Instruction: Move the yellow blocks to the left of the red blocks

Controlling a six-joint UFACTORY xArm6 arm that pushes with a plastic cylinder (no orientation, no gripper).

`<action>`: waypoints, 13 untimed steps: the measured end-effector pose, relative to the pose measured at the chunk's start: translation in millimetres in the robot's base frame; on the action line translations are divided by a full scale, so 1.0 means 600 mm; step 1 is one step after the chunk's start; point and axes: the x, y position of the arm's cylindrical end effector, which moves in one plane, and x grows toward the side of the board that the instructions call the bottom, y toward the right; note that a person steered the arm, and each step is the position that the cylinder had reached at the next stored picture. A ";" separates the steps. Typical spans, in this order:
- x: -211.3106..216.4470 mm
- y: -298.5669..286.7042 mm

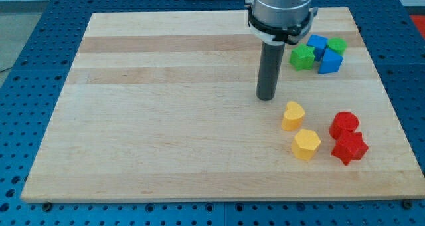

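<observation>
Yellow heart block (293,115) and yellow hexagon block (305,144) lie at 9 o'clock of red blocks (346,137); my tip (267,98) at 11 o'clock of the heart; rod carries no fingers.

my tip (267,98) above-left of yellow heart block (292,115) | yellow hexagon block (305,144) just below it | red round block (344,125) and red star block (349,147) to their right | green and blue blocks (319,53) clustered at top right of wooden board (166,119)
</observation>
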 end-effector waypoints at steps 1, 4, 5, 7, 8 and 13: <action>0.013 0.016; 0.034 0.146; 0.034 0.115; 0.035 0.060; 0.039 0.092; 0.029 -0.030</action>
